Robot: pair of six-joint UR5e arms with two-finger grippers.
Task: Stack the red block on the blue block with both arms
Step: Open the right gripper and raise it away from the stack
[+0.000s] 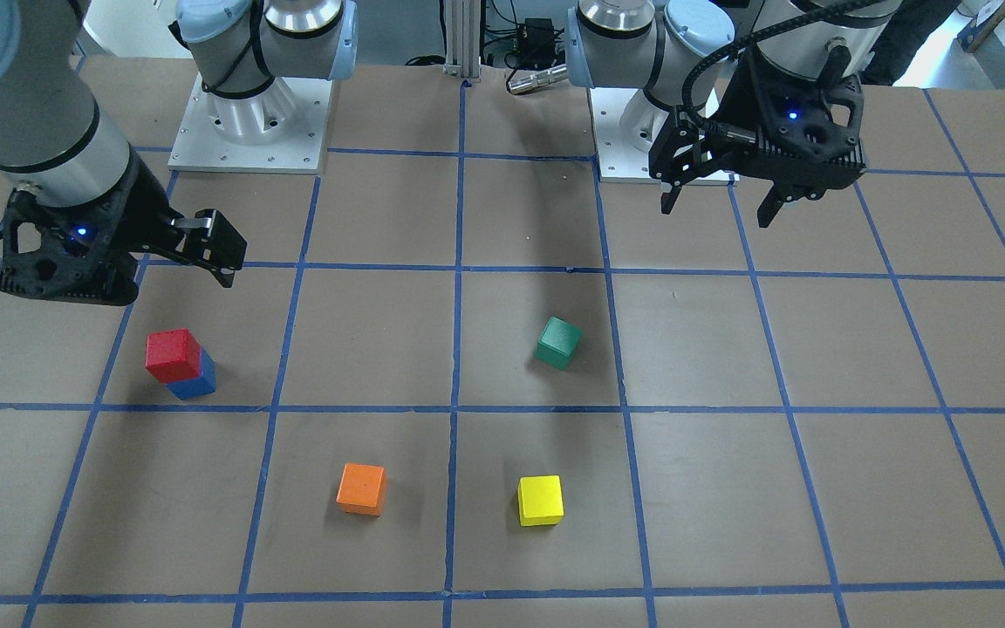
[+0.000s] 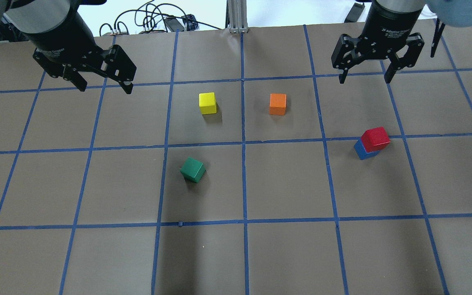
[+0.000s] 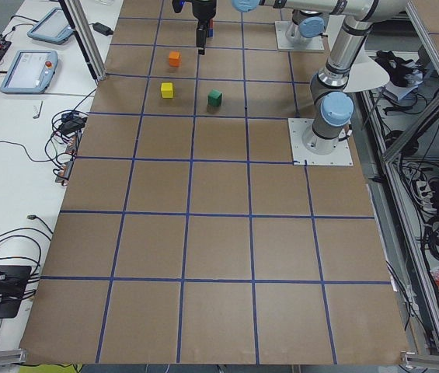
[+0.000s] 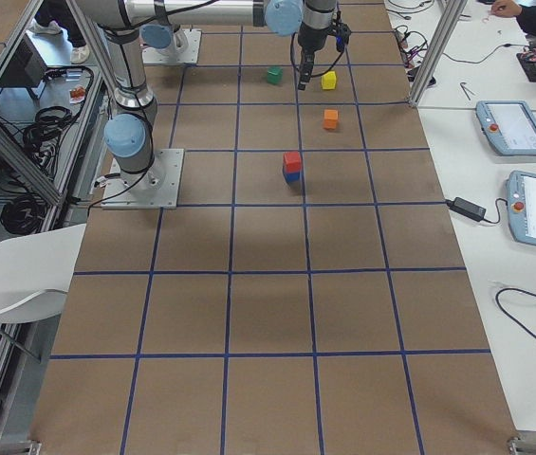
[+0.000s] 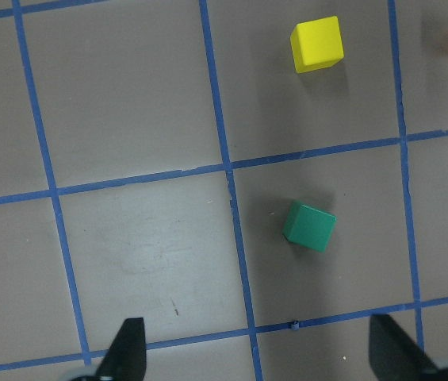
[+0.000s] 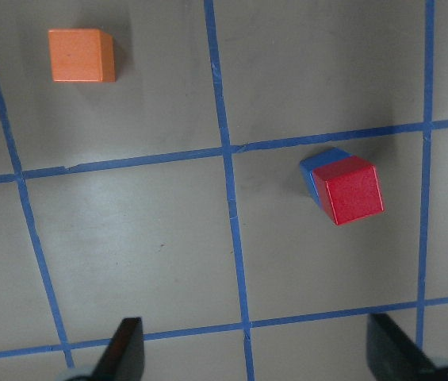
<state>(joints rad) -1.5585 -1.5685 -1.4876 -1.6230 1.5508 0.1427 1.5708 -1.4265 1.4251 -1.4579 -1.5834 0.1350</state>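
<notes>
The red block (image 2: 375, 138) sits on top of the blue block (image 2: 361, 150), turned a little against it, on the right half of the table; the stack also shows in the front view, red block (image 1: 173, 354) on blue block (image 1: 195, 384). My right gripper (image 2: 365, 78) hangs open and empty above the table, beyond the stack and apart from it. In the right wrist view the red block (image 6: 353, 189) covers most of the blue block (image 6: 321, 163), ahead of the open right gripper (image 6: 257, 357). My left gripper (image 2: 105, 88) is open and empty over the left side.
An orange cube (image 2: 277, 104) and a yellow cube (image 2: 207, 103) lie in the far middle squares. A green cube (image 2: 192, 169) lies nearer, left of centre. The arm bases (image 1: 249, 131) stand at the robot's edge of the brown, blue-taped table (image 2: 285, 254).
</notes>
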